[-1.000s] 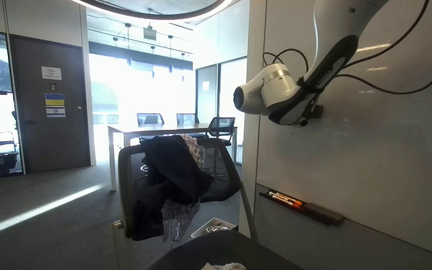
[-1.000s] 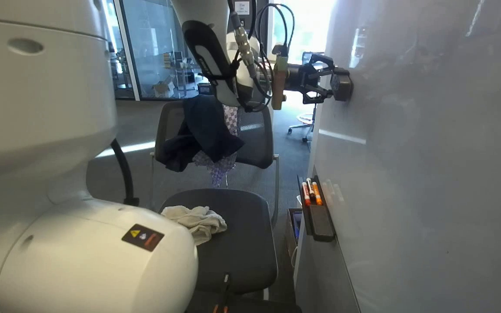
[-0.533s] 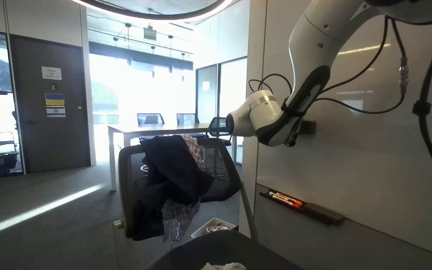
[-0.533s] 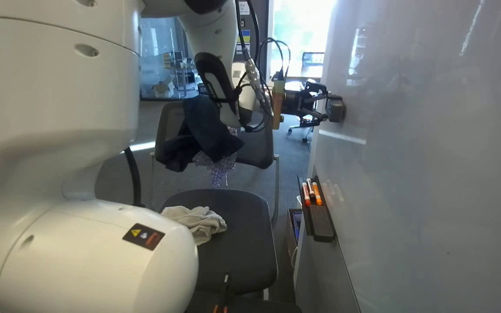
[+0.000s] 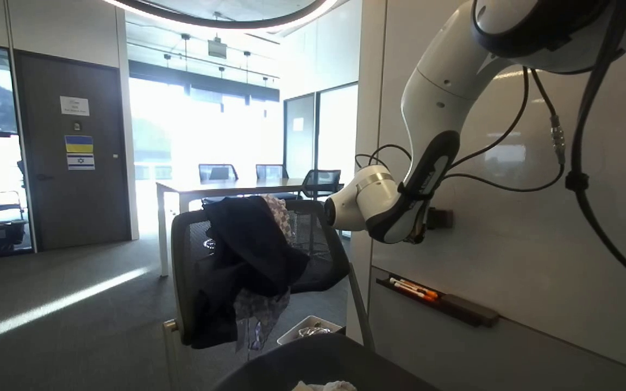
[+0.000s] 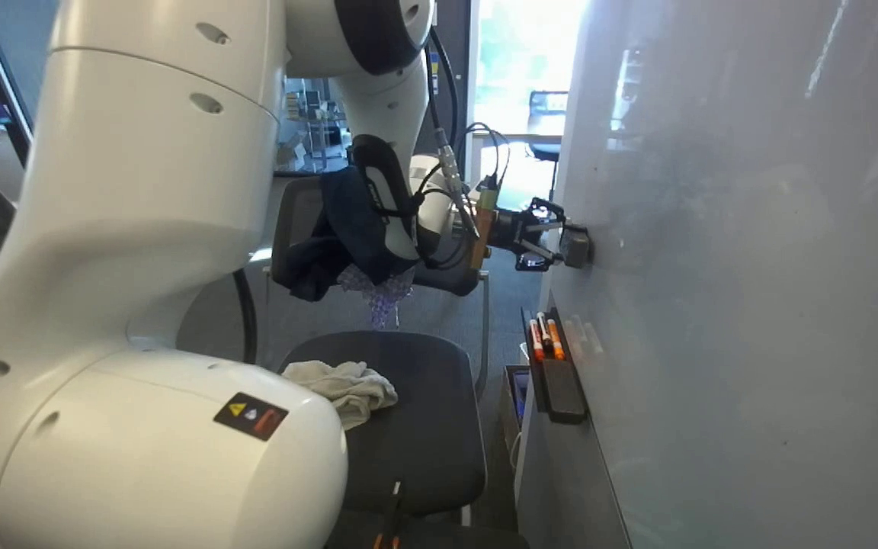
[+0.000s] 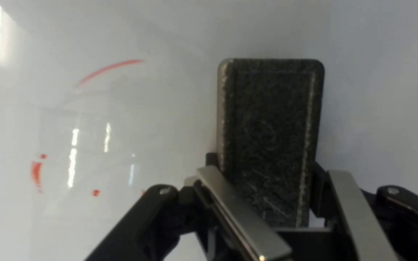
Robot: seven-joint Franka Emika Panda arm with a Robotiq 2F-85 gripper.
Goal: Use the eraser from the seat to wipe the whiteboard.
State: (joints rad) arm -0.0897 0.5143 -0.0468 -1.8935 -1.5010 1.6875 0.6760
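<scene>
My gripper (image 7: 263,174) is shut on a dark grey eraser (image 7: 270,134), one finger along each long side near its lower end. The eraser appears to lie against the whiteboard (image 7: 103,105); its wiping face is hidden. Red marker traces (image 7: 109,69) and small red spots (image 7: 36,172) show on the board left of the eraser in the wrist view. In an exterior view the gripper (image 6: 562,240) holds the eraser (image 6: 576,247) at the board (image 6: 751,320), above the marker tray. In an exterior view the eraser (image 5: 441,218) shows behind the arm, which hides the gripper.
The tray (image 6: 532,385) holds several markers (image 6: 546,335) and another dark block (image 6: 564,390). A chair (image 6: 424,450) stands beside the board with a pale cloth (image 6: 347,390) on its seat and a dark jacket (image 6: 351,229) over its back. Cables (image 5: 584,206) hang along the arm.
The arm has moved down along the whiteboard with the eraser in the gripper, closer to the tray. The grip on the eraser looks the same.
</scene>
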